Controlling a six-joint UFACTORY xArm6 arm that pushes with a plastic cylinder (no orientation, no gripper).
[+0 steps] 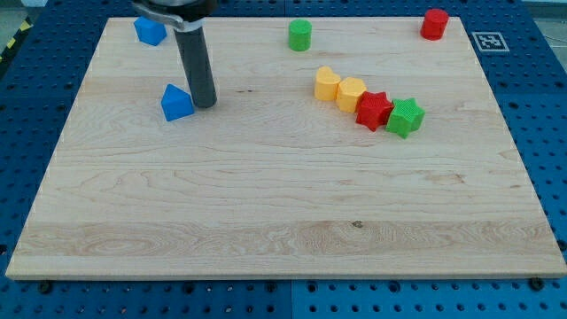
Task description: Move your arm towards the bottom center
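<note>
My tip point(205, 105) rests on the wooden board point(283, 221) in the upper left part of the view. It stands just right of a blue block point(176, 103), close to it or touching it. A second blue block point(149, 31) lies near the top left corner, partly beside the arm's dark rod. The bottom centre of the board lies far below and to the right of my tip.
A green cylinder point(299, 35) sits at top centre and a red block point(434, 24) at top right. Two yellow blocks point(327, 83) point(351, 92), a red star point(374, 109) and a green star point(405, 117) form a diagonal row right of centre.
</note>
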